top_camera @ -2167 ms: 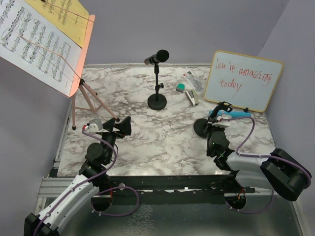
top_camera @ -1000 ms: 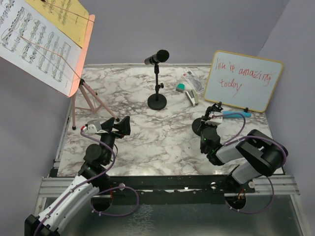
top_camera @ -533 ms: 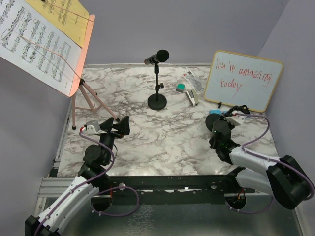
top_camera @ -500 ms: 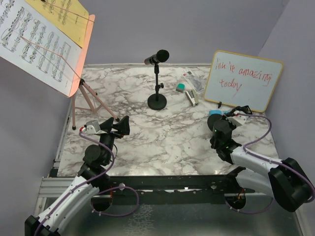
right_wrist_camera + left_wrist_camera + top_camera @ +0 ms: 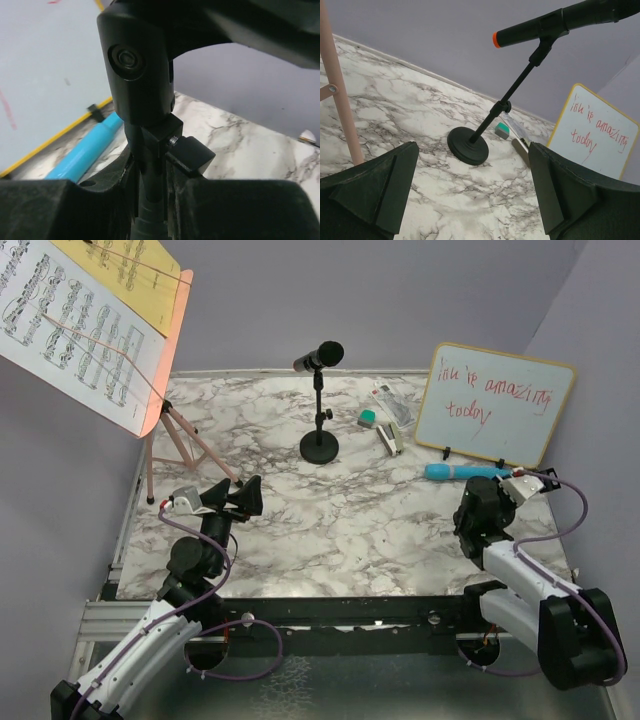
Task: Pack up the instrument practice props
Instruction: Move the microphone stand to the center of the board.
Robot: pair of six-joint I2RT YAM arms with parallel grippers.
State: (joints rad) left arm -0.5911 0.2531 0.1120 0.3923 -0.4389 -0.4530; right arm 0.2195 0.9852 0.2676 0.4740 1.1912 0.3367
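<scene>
The right fingers (image 5: pixel 65 210) are clamped narrowly on the thin black shaft of one mic pole (image 5: pixel 145 115), just under its knuckle-like swivel clip, close in front of the whiteboard (image 5: pixel 495 405). The blue microphone (image 5: pixel 465 471), a smooth bright-blue cylinder, lies flat on the marbled counter (image 5: pixel 330 510) just before the whiteboard's lower edge. The black microphone (image 5: pixel 318 356), orange-ringed at its tail, sits clipped on the other round-based pole (image 5: pixel 319 425), well left of the whiteboard. Farther left, the left fingers (image 5: pixel 375 190) gape wide, holding nothing
</scene>
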